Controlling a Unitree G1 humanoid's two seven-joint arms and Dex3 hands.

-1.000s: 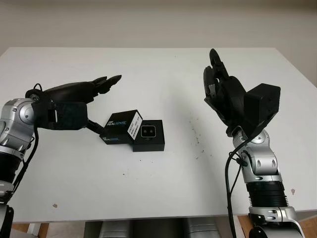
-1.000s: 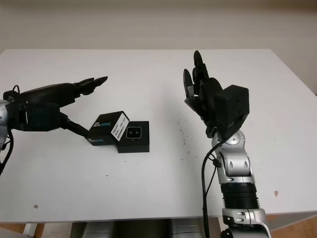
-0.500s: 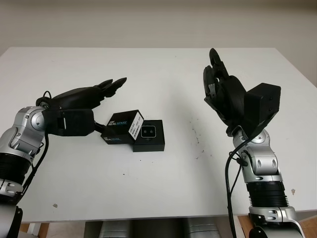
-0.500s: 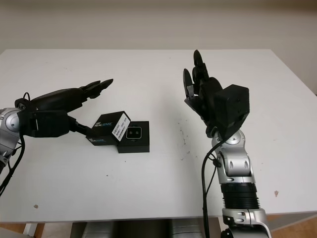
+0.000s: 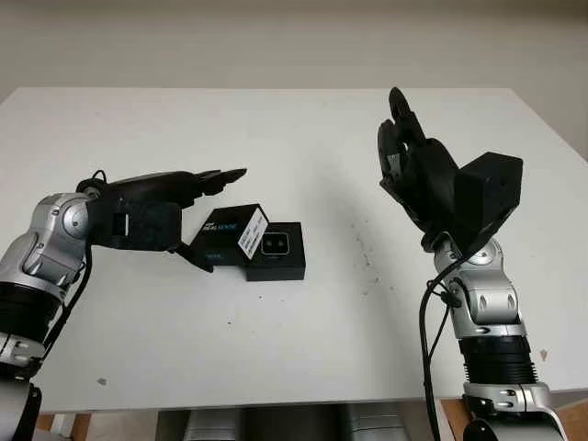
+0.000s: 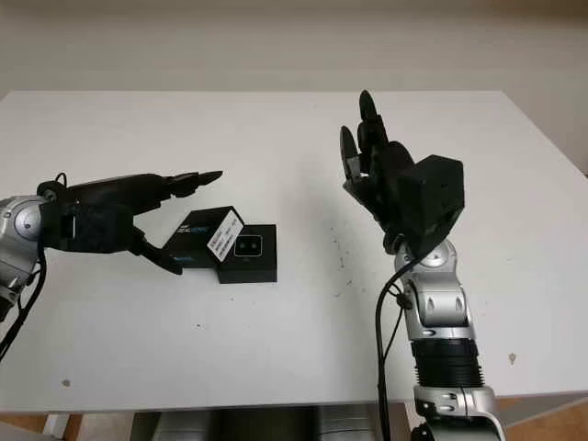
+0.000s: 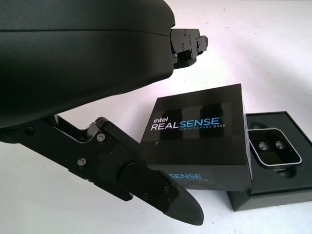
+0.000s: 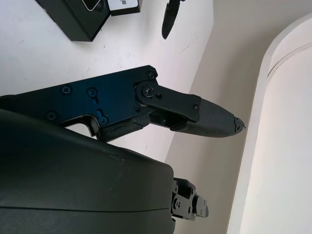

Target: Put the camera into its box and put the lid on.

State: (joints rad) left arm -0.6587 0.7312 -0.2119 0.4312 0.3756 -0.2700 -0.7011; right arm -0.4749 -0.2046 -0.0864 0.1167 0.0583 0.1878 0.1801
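1. Head views: the table (image 5: 303,349) carries the box (image 5: 276,251), an open black tray with the camera (image 5: 276,243) lying in its recess. The lid (image 5: 225,235) (black, white label on one end) lies tilted to the left of the box, one edge propped on the box rim.
2. Head views: the left hand (image 5: 170,207) is at the lid's left side. Its fingers are apart: the upper fingers (image 5: 220,176) reach out above the lid, and the thumb (image 5: 197,262) points down beside the lid's near left edge. Contact with the lid cannot be determined from here.
3. Head views: the right hand (image 5: 413,175) is raised well above the table's right half, palm facing left, open and holding nothing.
4. Left wrist view: the lid (image 7: 200,131) reads "RealSense" on top and side, detail too small to read in the head views. The camera (image 7: 273,148) shows two lenses inside the box (image 7: 273,190). The thumb (image 7: 146,187) lies just beside the lid's lower edge; the fingers (image 7: 187,44) are clear of the lid top, with a gap visible.
5. Right wrist view: the right hand's thumb (image 8: 195,114) and fingers (image 8: 187,204) are apart, with the table far below and the box (image 8: 78,19) at the frame edge.
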